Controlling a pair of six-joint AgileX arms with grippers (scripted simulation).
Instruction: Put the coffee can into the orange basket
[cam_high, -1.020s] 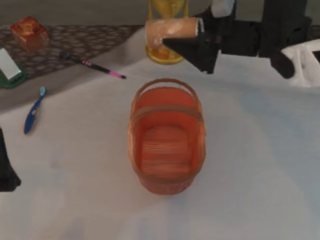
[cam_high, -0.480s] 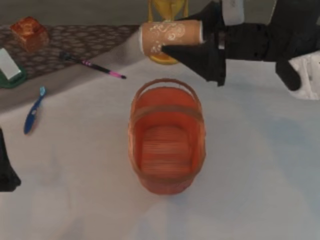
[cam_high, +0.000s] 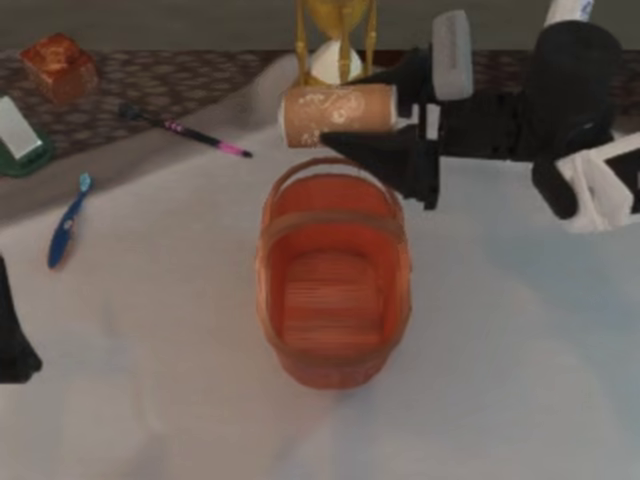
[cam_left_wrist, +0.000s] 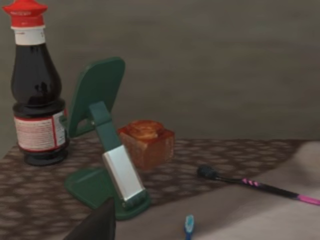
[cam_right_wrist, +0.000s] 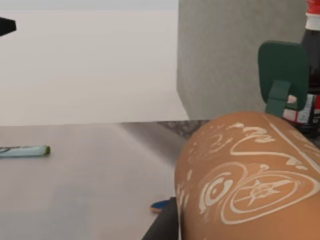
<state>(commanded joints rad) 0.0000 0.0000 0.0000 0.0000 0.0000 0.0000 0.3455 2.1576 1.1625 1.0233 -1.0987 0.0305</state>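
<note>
Carrying can (cam_high: 335, 115) sideways, clamped in right gripper (cam_high: 395, 135).
Risk: early release strikes basket (cam_high: 333, 345) rim, rolls off.

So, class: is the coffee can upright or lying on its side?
On its side. The right hand holds the coffee can horizontal, above the far rim of the orange basket.

The right gripper (cam_high: 375, 125) is clamped and stretched leftward, while the left arm (cam_high: 15, 335) sits parked at the left edge.
</note>
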